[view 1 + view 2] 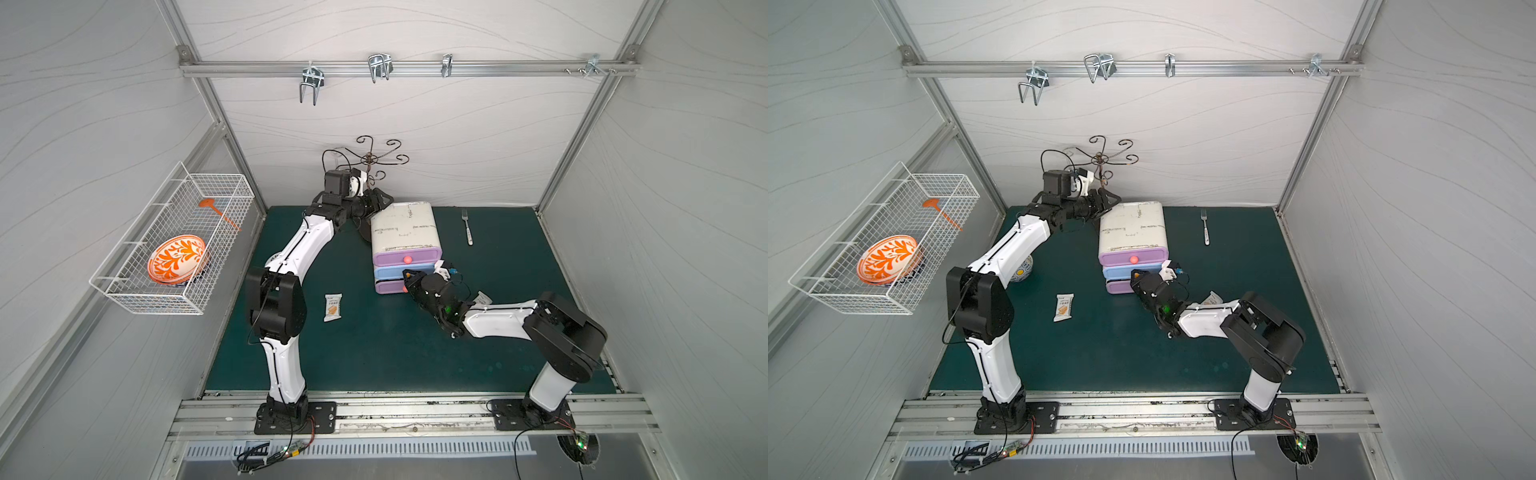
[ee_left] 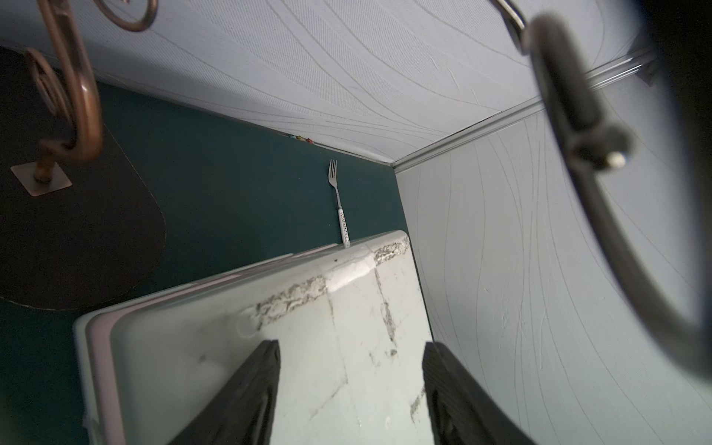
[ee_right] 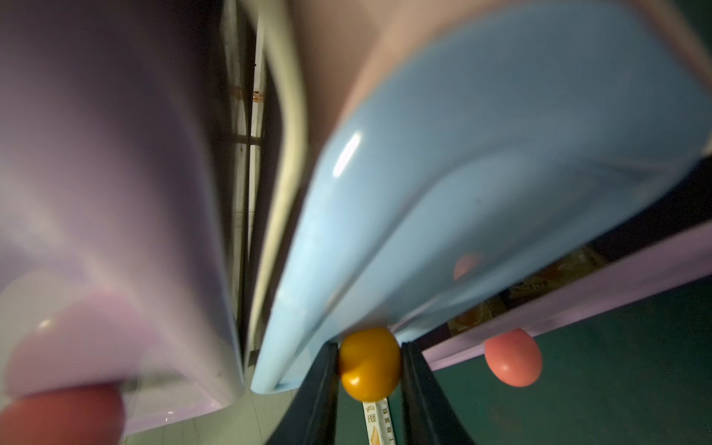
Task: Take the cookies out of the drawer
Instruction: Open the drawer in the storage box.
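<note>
A white drawer unit (image 1: pixel 403 228) stands on the green mat with purple, blue and purple drawers. My right gripper (image 3: pixel 370 362) is shut on the orange knob (image 3: pixel 370 364) of the blue middle drawer (image 3: pixel 481 154); in a top view the right gripper (image 1: pixel 409 275) is at that drawer's front. The bottom purple drawer (image 3: pixel 578 293) is slightly out, and cookies (image 3: pixel 539 285) show dimly inside. One cookie packet (image 1: pixel 332 307) lies on the mat left of the unit. Another packet (image 1: pixel 483 297) peeks from behind the right arm. My left gripper (image 2: pixel 350 346) is open over the unit's back left corner.
A fork (image 1: pixel 467 226) lies right of the unit near the back wall. A curled metal stand (image 1: pixel 370 160) rises behind the left gripper. A wire basket (image 1: pixel 124 286) on the left wall holds an orange patterned bowl (image 1: pixel 178 257). A blue-patterned bowl (image 1: pixel 1023 270) sits behind the left arm.
</note>
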Robot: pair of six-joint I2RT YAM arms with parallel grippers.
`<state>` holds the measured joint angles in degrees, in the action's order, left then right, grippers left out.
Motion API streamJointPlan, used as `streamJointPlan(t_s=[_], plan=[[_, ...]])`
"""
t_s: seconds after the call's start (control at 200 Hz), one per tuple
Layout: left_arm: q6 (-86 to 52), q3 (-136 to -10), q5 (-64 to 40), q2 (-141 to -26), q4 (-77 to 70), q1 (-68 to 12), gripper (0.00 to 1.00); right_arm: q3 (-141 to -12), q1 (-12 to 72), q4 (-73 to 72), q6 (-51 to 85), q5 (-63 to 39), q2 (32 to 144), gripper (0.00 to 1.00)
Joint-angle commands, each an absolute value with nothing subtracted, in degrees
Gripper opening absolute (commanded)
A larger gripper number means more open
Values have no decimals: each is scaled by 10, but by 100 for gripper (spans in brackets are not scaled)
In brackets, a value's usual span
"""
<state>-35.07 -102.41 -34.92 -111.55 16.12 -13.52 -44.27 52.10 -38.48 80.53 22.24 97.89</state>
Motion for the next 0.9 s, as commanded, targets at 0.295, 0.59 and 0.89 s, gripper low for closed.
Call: streamJointPlan(t_s=[0.295,0.59,0.89], plan=[[-342,-1001,-336,-1125,218,-142,65,-438,542,-409,800,228,976,22],[-340,-1002,-334,-1128,220,-142,65,-399,576,-395,813,245,949,21],[-338,-1001,-331,-1128,223,-142,65,-380,589,-369,811,258,903,21]])
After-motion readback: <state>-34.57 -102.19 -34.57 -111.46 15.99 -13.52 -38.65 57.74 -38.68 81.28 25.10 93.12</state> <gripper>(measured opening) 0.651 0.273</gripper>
